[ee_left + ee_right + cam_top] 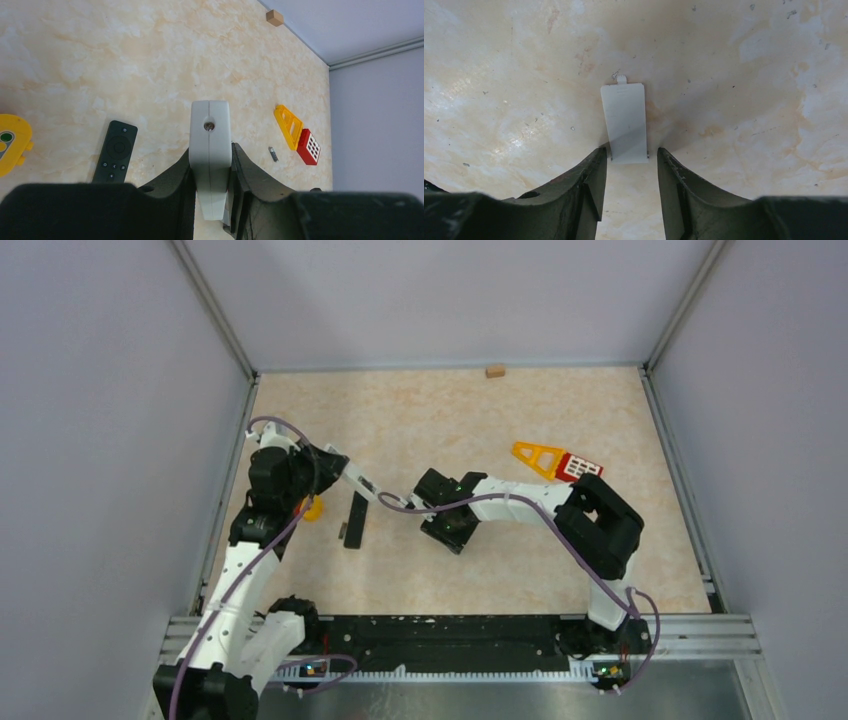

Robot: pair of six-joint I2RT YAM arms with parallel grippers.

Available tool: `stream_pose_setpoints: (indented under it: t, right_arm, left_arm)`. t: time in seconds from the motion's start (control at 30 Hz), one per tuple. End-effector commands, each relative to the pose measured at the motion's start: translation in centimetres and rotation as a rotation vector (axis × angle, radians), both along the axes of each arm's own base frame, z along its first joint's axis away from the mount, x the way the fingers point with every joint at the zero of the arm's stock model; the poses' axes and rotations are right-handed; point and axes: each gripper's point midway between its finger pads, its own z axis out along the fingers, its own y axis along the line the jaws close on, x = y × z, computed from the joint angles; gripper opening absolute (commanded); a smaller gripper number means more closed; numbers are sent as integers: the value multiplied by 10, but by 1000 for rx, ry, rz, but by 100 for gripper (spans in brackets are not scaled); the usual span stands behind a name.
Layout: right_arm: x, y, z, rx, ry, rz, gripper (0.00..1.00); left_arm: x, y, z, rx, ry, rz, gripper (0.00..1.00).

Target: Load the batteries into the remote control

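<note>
Looking down past the right pincer: its two dark fingers stand apart over the marbled beige worktop. A flat white cover piece lies on that surface, its long side pointing away and a small tab on its far end. Its near end sits right between the fingertips, with a narrow gap on the right and barely any on the left. Dark specks dot the worktop all around.

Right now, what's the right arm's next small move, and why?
Probably close the right gripper on the white cover. Its fingers stand apart on either side of the cover's near end, not yet touching it, and the cover lies flat on the table. The left gripper holds the white remote.
</note>
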Motion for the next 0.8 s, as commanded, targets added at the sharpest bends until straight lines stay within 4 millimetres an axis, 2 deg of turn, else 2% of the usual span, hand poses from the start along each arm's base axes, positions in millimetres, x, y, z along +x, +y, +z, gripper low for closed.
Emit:
stream_pose_setpoints:
  t: [0.0, 0.13, 0.3, 0.47, 0.77]
  right_arm:
    - [1, 3, -3, -27, -7, 5, 38]
    - [9, 1, 0, -36, -53, -23, 33]
    - [18, 3, 16, 0, -119, -61, 29]
    - [20, -3, 36, 43, -168, -113, 29]
    - [16, -31, 56, 141, -181, -283, 29]
  left_arm:
    - [-1, 3, 19, 3, -69, 5, 0]
    - [-1, 3, 18, 0, -65, 5, 0]
    - [-1, -4, 15, -25, -58, -29, 0]
    - [0, -30, 4, -112, -32, -158, 0]
    - [1, -89, -38, -251, 53, -336, 0]
